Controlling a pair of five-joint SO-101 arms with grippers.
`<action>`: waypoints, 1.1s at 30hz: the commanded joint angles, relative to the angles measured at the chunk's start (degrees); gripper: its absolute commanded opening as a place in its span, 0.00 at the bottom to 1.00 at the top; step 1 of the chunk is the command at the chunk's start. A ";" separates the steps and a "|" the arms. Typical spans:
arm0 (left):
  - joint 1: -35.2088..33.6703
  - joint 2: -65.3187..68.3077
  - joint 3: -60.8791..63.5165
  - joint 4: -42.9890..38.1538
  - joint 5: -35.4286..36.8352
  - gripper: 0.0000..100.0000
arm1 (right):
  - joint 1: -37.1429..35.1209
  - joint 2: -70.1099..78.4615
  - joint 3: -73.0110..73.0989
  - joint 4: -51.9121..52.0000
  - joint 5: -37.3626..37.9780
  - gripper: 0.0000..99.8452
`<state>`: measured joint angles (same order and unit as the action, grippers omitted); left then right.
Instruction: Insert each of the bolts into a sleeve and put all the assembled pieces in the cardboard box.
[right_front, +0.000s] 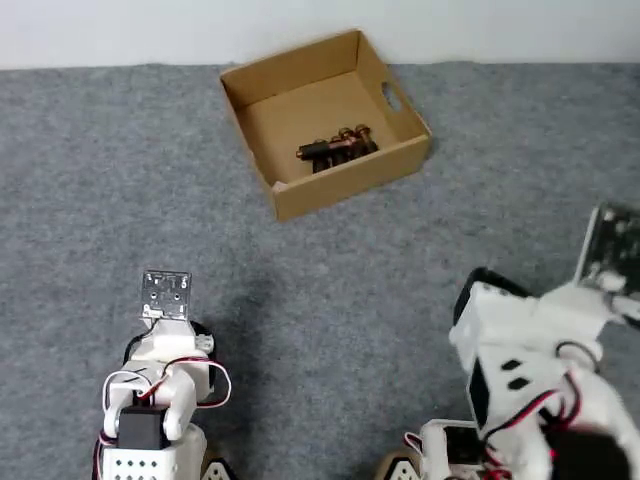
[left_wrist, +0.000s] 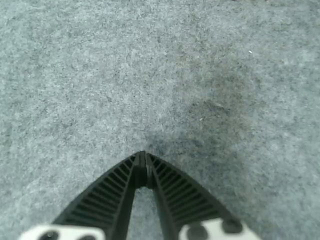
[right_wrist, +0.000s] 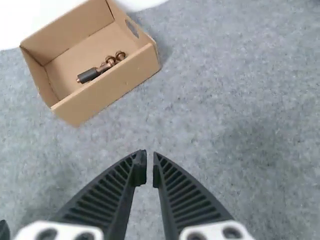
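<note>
The black ribbed left gripper (left_wrist: 145, 172) sits over the grey carpet (left_wrist: 100, 75), fingers pressed together and empty. The open brown cardboard box (right_front: 300, 195) holds the dark sleeves with coppery bolts (right_front: 338, 147). The right gripper (right_wrist: 149, 170) is nearly closed and empty. No loose pieces show, so the task looks finished.

No legible text, label, number or sign is found on the cardboard box (right_front: 345, 185), the assembled pieces (right_front: 338, 147) or the grey felt surface (right_front: 300, 300).
</note>
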<state>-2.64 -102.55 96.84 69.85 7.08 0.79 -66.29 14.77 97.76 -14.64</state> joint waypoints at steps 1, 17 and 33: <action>0.18 -0.44 -0.31 0.26 0.09 0.00 | 0.75 -8.92 11.43 -4.88 0.00 0.01; 0.18 -0.44 -0.31 0.26 0.09 0.00 | 0.22 -36.09 55.21 -20.70 6.68 0.01; 0.18 -0.44 -0.31 0.26 0.09 0.00 | 0.57 -36.97 78.15 -22.90 7.12 0.01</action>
<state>-2.64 -102.55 96.84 69.85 7.08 0.70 -103.30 90.64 76.13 -8.13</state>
